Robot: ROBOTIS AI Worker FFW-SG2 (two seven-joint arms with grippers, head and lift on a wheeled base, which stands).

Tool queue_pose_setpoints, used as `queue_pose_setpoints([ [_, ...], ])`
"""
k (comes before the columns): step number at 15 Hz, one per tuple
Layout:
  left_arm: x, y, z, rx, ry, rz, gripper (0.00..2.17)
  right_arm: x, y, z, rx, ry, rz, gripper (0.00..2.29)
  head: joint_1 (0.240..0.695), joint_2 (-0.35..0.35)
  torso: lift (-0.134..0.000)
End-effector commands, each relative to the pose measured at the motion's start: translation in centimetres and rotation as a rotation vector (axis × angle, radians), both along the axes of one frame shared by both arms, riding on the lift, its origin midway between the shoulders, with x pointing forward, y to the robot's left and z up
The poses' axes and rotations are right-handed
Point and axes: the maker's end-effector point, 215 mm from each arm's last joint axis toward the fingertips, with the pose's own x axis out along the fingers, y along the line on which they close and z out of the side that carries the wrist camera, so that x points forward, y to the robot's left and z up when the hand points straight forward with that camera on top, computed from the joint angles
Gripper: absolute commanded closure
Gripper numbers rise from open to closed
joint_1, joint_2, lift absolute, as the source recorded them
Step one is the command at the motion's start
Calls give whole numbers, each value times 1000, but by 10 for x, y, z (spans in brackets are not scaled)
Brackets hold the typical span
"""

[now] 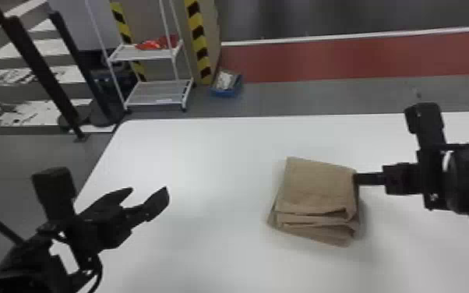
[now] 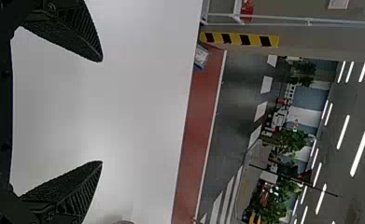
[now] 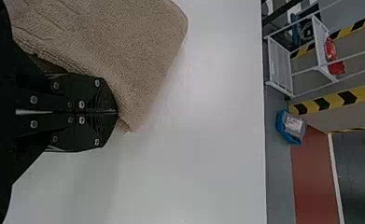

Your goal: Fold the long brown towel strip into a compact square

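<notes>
Right end effector [image 1: 356, 179]: fingers closed together, tips against the right side of the towel [image 1: 317, 187], by its far corner, no cloth seen between them. Towel: folded stack on the table [image 1: 206, 156], directly left of those tips, longer axis running roughly near to far; the right arm is nearer. Left end effector [image 1: 149, 189]: fingers spread, well apart from the towel. Beyond: blue bin [image 1: 226, 93], pale contents; wheeled rack [image 1: 140, 54], red goods on its upper shelf.

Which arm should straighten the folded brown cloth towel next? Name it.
Right, probably: the right gripper is shut at the edge of the towel; the left gripper hangs open, well away.
</notes>
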Motion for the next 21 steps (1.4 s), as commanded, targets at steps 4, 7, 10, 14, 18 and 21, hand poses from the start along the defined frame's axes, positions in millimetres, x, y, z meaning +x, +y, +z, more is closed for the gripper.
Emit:
queue_pose_setpoints([
  [4,1,2,1,1,-4,4,103,31,9,6,-26,-78,44,1895,695,175,-128],
  [7,1,6,1,4,-3,8,103,28,14,2,-46,-66,59,1895,695,178,-128],
  [10,0,14,3,9,-7,15,103,-1,0,0,-57,-12,6,1895,695,187,-128],
  [14,2,9,4,-3,-11,7,103,-25,-8,49,25,-41,-49,1895,695,186,-128],
  [18,0,8,5,-1,-11,3,103,-58,31,37,57,2,35,1895,695,187,-128],
  [21,-4,13,1,-4,-4,10,103,-90,52,9,49,77,79,1895,695,235,-128],
])
